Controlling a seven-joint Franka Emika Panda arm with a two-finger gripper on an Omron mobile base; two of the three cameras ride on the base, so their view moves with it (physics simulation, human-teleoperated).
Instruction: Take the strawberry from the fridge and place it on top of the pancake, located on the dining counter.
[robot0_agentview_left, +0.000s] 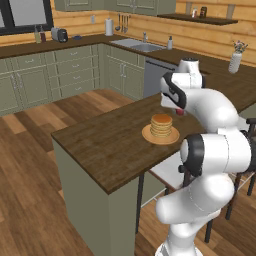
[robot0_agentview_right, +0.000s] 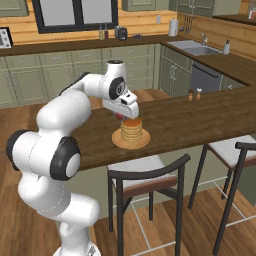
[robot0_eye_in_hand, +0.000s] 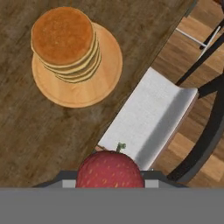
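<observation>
While the pincer pinches it, the strawberry shows red, yellow-speckled skin.

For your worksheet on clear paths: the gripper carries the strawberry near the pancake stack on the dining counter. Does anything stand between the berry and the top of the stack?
Nothing visible does. The gripper holds the strawberry just beside and above the pancake, whose top is bare; only open dining counter lies between them.
</observation>
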